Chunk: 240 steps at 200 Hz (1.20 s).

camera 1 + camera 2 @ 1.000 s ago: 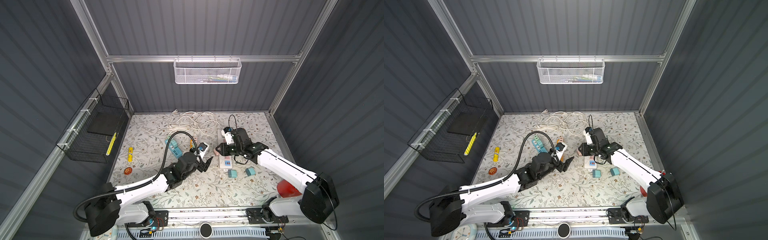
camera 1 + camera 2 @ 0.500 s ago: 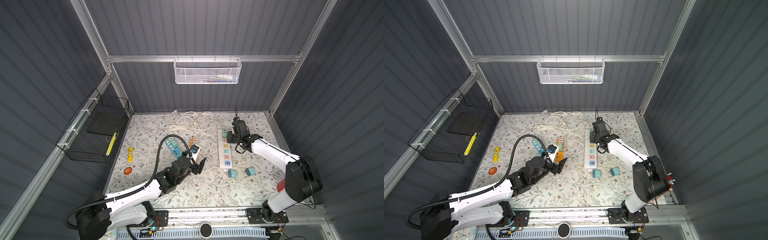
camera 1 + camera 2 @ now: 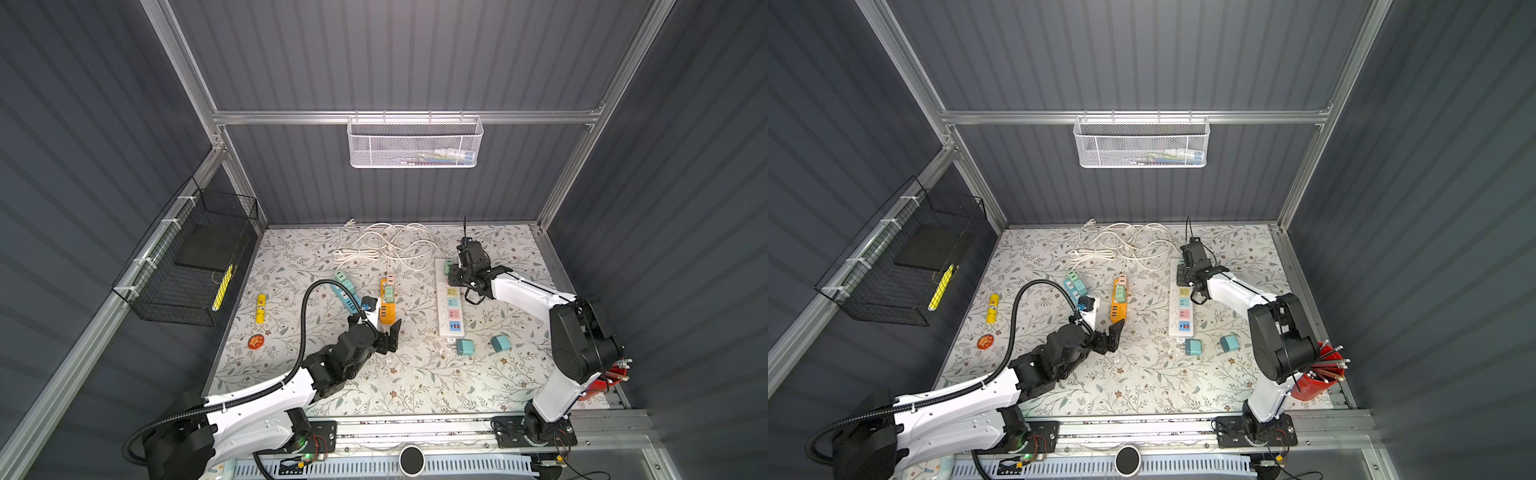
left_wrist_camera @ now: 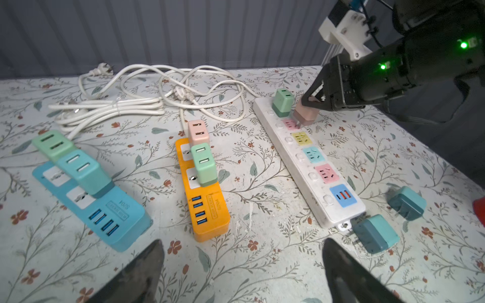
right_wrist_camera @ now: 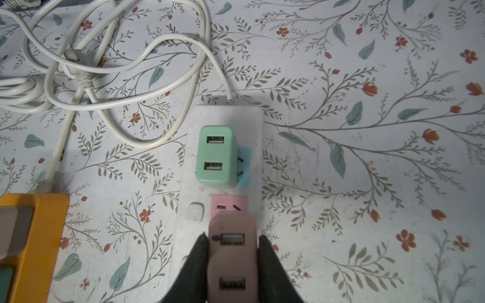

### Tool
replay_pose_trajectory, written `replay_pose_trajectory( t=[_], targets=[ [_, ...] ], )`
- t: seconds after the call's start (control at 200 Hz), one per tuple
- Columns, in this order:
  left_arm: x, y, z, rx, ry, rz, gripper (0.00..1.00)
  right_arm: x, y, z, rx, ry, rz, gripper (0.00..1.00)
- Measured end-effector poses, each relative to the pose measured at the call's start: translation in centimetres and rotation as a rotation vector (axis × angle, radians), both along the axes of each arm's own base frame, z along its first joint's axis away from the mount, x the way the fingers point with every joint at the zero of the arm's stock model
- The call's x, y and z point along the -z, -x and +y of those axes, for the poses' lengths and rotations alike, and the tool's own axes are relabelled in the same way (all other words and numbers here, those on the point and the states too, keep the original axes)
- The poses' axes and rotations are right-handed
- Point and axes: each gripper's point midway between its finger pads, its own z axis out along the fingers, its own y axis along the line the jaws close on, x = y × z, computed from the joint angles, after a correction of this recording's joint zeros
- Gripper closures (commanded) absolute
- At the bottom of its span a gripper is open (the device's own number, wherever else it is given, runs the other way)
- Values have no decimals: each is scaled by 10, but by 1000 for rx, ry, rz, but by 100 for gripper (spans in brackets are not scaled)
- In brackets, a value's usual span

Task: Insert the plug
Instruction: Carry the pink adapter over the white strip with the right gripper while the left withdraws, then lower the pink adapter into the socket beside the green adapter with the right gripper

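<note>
A pink plug (image 5: 232,259) with two USB ports sits between the fingers of my right gripper (image 5: 232,237), which is shut on it. It hangs over the far end of the white power strip (image 3: 441,309), just above the pink socket (image 5: 229,206). In the left wrist view the pink plug (image 4: 305,115) is tilted, with its prongs showing at that socket (image 4: 288,123). A green plug (image 5: 216,157) is in the neighbouring socket. My left gripper (image 4: 242,244) is open and empty, low over the mat in front of the orange strip (image 4: 207,210).
A blue strip (image 4: 105,207) and the orange one each carry plugs. Two teal plugs (image 4: 375,233) (image 4: 406,202) lie loose by the white strip's near end. White cables (image 4: 147,99) coil at the back. A red pencil cup (image 3: 1316,378) stands front right and a black wire basket (image 3: 187,266) hangs left.
My right gripper has carried the pink plug from the middle of the mat to the white strip's far end. My left gripper has drawn back toward the front and opened wide.
</note>
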Motion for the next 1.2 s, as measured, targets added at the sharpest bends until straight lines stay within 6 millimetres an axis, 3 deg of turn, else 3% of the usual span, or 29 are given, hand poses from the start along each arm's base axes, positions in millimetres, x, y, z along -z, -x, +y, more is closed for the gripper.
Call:
replay_pose_trajectory(
  t=[0.185,0.67,1.201],
  targets=[
    [-5,1,12,-56,55,12,0,-5,-4,6,-2,-17,-28,82],
    [6,2,12,-39,-14,21,0,5,-7,20,-4,-25,-21,82],
    [3,2,7,-22,-1,13,0,6,-9,11,18,21,-34,81]
  ],
)
